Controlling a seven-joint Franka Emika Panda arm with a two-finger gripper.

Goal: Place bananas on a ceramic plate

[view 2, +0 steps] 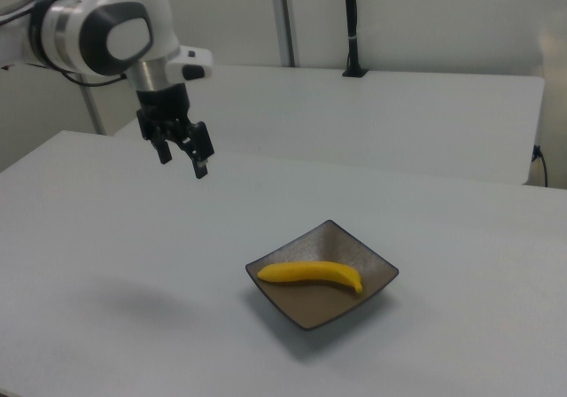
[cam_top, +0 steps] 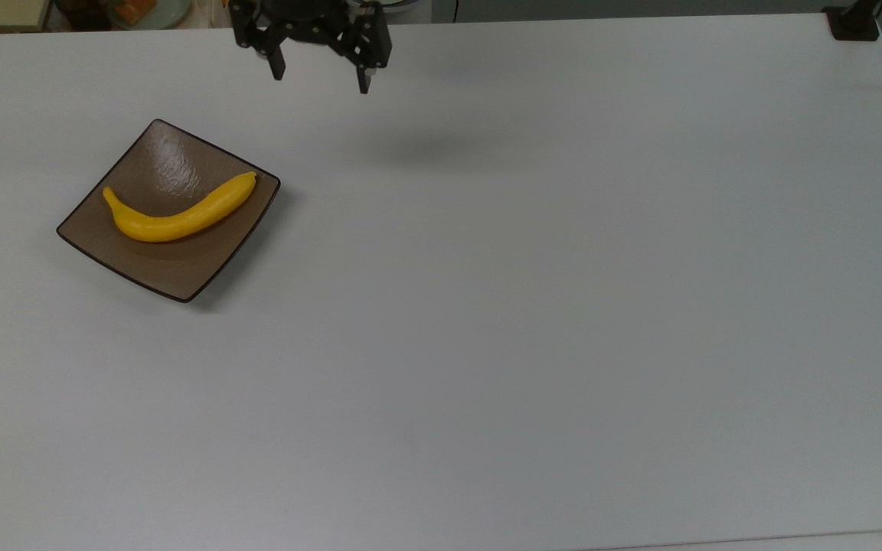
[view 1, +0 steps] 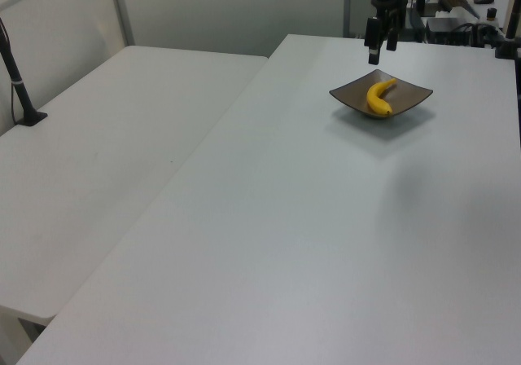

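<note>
Yellow banana (cam_top: 179,216) lying across the square brown ceramic plate (cam_top: 175,269) on the white table (cam_top: 533,306). Gripper (cam_top: 321,83) raised well apart from the plate, fingers spread and holding nothing.

The black two-finger gripper (cam_top: 321,80) is cut by the top view's upper edge so its white arm is out of sight, in the left view it (view 1: 377,46) is small but the fingers can be seen apart, and the yellow curved banana (view 2: 311,274) hides part of the glossy brown square plate (view 2: 372,264).
</note>
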